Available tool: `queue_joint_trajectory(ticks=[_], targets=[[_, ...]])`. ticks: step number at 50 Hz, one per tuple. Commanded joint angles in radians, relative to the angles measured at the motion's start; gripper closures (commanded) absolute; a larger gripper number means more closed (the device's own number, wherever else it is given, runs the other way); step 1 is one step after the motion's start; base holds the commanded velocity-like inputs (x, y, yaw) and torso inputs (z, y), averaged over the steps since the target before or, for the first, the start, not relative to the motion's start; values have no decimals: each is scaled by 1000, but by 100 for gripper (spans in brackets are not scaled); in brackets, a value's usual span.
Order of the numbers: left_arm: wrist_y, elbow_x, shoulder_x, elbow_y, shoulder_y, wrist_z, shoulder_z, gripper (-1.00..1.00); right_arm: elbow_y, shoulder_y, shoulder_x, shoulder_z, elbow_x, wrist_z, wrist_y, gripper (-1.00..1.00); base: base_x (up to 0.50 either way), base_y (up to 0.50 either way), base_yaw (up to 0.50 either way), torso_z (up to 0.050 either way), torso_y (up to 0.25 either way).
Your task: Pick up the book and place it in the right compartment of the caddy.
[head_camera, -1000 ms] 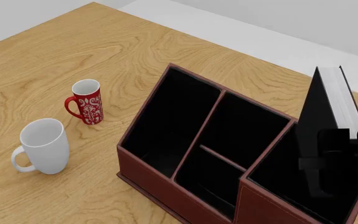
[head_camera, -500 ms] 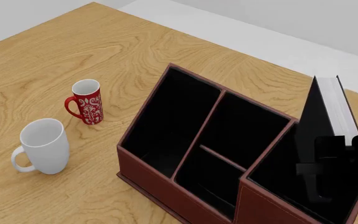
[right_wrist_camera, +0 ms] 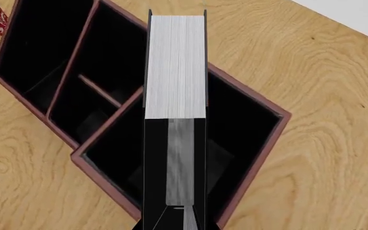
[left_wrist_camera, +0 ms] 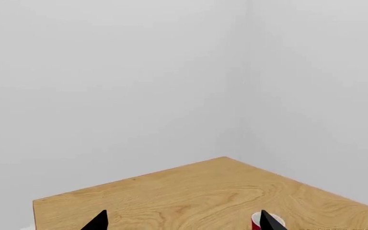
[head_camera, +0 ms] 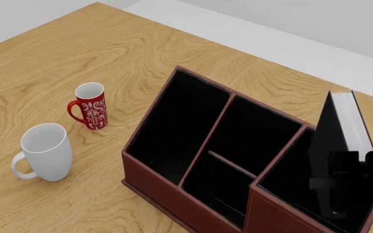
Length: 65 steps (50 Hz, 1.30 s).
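Jaws clamp book (right_wrist_camera: 175, 67) above wooden table (head_camera: 76, 58), white walls (left_wrist_camera: 107, 72).

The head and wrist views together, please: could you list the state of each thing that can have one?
Plain black hardcover book: upright, gripped, part-way into the caddy's right compartment.
Reddish-brown leather-look caddy: other compartments empty.
White mug: upright, empty.
Red patterned mug: upright.
Right end effector: shut on the book.
Left end effector: open.
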Motion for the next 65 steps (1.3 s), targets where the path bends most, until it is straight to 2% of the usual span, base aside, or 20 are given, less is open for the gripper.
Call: queue_joint_trajectory(ticks=[1,20,65], targets=[[1,4,-1,-4,-1,-2,6,-100,23,3,-12,21,-80,-53,-8,100,0,0,0,0,0],[8,10,0,-23,-10,-2,15,-100,142,3,-96,-10,-138,-89,30,100,0,0,0,0,2],[31,38,2,-67,-23,-4,44,-100,227,-133,-140,-54,-285,-235,-34,100,0,0,0,0,1]])
